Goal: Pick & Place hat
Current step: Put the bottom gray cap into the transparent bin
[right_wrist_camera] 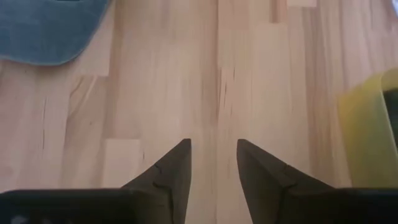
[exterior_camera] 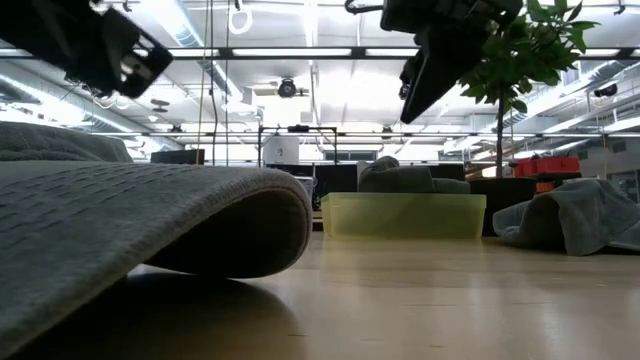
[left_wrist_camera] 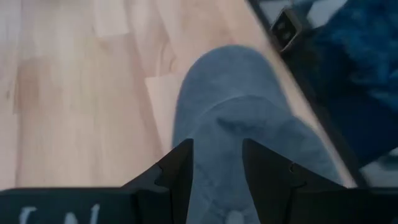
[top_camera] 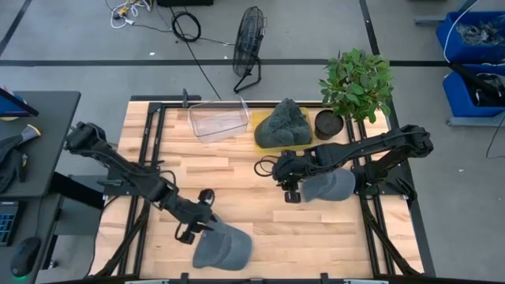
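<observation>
Grey hats, seemingly three: left gripper (top_camera: 207, 223) open over one (top_camera: 223, 247); right gripper (top_camera: 284, 183) hovers open, empty.

I see a grey floor (top_camera: 79, 47) crossed by dark lines around the pale wooden tabletop (top_camera: 237, 166). A black fan (top_camera: 248, 47) and loose cables (top_camera: 187, 28) lie behind it, blue bins (top_camera: 465, 39) to one side. Long ceiling lights (exterior_camera: 300, 52) glow overhead.

Pale wooden table (top_camera: 237, 177) bearing two grey hats (top_camera: 223, 246) (top_camera: 330, 186), a clear bin (top_camera: 218, 120), a yellow bin (top_camera: 264, 134) and a potted plant (top_camera: 355, 83)
</observation>
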Controlling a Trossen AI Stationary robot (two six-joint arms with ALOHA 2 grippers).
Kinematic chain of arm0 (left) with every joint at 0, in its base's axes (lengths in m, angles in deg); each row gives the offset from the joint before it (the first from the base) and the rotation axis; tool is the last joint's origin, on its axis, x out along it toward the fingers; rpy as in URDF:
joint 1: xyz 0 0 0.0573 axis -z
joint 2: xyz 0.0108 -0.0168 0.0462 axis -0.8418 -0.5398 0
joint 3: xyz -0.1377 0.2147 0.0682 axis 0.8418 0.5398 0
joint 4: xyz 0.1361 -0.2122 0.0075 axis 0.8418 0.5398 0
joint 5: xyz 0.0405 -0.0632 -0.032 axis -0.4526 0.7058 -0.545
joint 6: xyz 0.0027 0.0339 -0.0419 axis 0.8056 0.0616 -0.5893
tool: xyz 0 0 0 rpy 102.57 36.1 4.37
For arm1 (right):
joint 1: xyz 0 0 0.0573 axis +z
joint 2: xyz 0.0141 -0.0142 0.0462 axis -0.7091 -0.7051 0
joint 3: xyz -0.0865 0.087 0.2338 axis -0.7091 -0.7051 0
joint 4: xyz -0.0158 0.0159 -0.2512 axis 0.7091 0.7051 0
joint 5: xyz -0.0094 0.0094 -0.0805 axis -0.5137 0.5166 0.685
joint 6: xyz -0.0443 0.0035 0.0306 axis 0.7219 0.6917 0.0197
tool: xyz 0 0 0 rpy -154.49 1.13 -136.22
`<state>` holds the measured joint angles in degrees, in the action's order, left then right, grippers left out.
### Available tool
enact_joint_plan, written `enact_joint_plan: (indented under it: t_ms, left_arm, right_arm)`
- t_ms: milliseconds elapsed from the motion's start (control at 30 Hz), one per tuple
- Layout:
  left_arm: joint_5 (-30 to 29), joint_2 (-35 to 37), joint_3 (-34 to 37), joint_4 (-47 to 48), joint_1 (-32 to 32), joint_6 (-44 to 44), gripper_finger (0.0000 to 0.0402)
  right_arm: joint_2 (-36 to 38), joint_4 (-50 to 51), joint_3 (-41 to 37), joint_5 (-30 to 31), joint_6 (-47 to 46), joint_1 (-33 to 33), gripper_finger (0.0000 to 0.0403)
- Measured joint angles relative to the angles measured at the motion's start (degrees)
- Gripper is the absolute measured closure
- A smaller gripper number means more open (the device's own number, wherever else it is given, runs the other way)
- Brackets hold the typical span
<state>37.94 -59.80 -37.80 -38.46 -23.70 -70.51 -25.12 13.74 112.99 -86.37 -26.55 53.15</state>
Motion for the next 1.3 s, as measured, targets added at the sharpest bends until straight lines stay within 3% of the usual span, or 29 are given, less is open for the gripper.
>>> enact_joint_plan:
  t_ms: [233,300,467,600,900,1033,1200,1300]
  left_arm:
    - [-3.0,-6.3,-0.52,-4.58,-1.99,0.35,0.0254]
    - [-1.73,-7.1,-1.16,-4.66,-2.9,0.99,0.0246]
    - [8.4,-7.62,-1.77,-4.96,-4.22,-0.65,0.0226]
    - [8.7,-8.25,-1.79,-4.08,-3.85,-1.41,0.0219]
    - [8.06,-16.67,-1.79,-4.11,-5.29,-0.12,0.0221]
    - [9.79,-18.13,-1.79,-3.87,-5.15,1.12,0.0259]
    - [11.17,-15.72,-1.77,-3.47,-7.13,1.12,0.0376]
    - [9.72,-11.15,-1.77,-2.53,-9.54,0.99,0.0387]
  right_arm:
    - [0.0,-0.84,0.0,0.0,2.98,0.0,0.027]
    - [0.0,-1.08,0.0,0.0,3.0,0.0,0.027]
    - [0.0,-1.09,0.0,0.0,2.82,0.0,0.027]
    - [0.0,-1.42,0.0,0.01,2.83,-0.02,0.027]
    - [0.0,-1.48,0.0,2.23,2.84,-0.02,0.027]
    - [0.0,-1.6,0.0,2.23,2.87,-0.02,0.027]
    - [0.0,-1.74,0.0,2.21,2.89,-0.02,0.027]
    - [0.0,-1.87,0.0,2.45,2.87,-0.02,0.027]
